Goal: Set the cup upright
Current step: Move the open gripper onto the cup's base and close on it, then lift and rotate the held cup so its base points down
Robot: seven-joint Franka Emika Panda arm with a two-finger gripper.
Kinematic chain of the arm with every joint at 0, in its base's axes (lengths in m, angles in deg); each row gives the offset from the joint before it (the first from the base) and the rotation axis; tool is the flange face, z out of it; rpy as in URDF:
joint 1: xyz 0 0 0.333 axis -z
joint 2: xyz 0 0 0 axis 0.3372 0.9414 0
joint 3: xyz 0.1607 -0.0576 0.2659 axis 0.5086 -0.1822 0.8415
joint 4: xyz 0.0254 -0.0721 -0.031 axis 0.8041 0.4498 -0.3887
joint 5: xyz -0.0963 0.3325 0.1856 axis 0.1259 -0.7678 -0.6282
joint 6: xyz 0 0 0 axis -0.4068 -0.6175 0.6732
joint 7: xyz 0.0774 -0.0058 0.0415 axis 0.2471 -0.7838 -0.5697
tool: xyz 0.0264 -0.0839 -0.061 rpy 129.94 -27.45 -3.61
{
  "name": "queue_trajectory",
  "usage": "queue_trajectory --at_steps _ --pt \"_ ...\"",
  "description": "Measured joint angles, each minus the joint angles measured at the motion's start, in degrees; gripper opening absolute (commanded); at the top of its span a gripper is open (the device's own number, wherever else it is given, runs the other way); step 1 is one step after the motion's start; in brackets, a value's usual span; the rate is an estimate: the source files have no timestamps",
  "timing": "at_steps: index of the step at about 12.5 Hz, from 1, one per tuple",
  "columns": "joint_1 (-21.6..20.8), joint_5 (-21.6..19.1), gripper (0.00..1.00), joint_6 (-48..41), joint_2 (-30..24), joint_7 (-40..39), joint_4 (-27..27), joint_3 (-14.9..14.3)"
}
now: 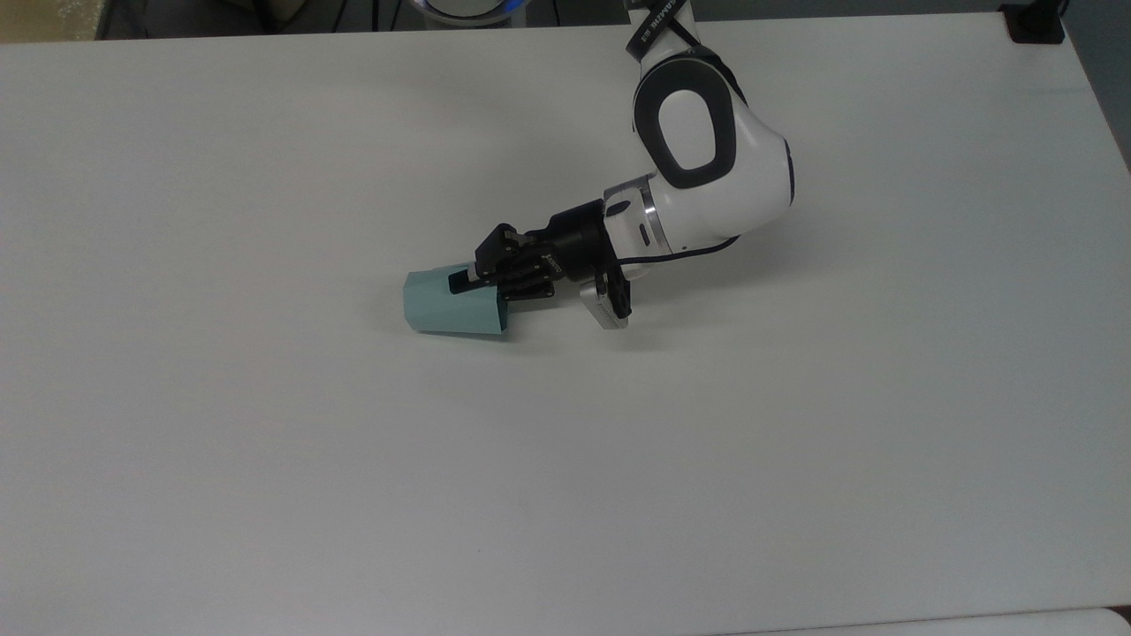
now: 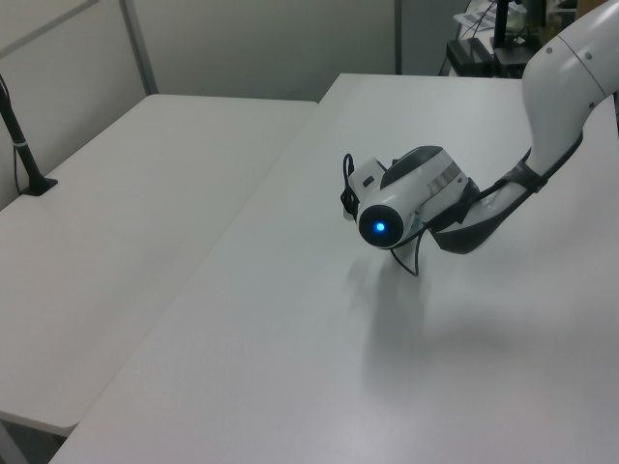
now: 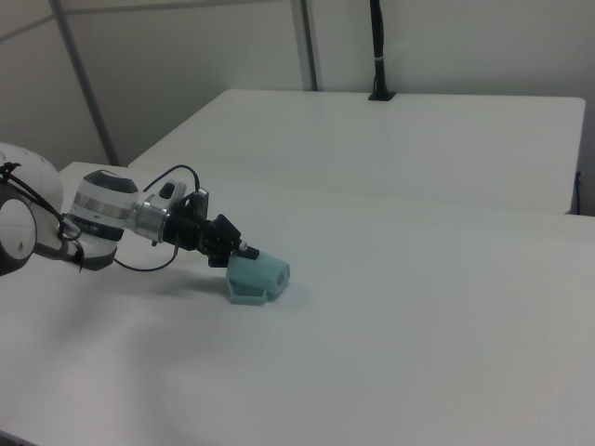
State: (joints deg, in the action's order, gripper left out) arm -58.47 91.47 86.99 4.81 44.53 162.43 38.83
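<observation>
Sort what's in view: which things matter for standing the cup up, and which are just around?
For the job:
- cup, lying on its side
- gripper, at the cup's open end
- table it lies on

Just around:
- second table
- black post on it

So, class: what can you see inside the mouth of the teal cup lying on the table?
The cup lies on its side on the white table. The gripper meets its rim, one dark finger on the upper wall. Anything deeper inside is covered.

Arm (image 1: 707, 168) bent low, wrist near level; gripper (image 1: 482, 281) fingers pinched together, pointing toward the top view's left.
</observation>
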Motion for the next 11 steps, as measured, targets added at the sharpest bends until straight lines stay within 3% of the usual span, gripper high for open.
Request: queue_trajectory --at_steps 3,6,9,11 --pt "1.18 -1.89 0.0 0.19 -0.9 0.01 -0.68 0.0" --pt "2.34 -7.51 0.0 1.4 -5.38 -0.04 -1.23 0.0" --pt "4.65 -15.77 0.0 3.74 -11.83 -0.32 -1.18 0.0" --pt "8.55 -24.86 0.0 7.85 -18.39 -3.01 0.89 -0.03"
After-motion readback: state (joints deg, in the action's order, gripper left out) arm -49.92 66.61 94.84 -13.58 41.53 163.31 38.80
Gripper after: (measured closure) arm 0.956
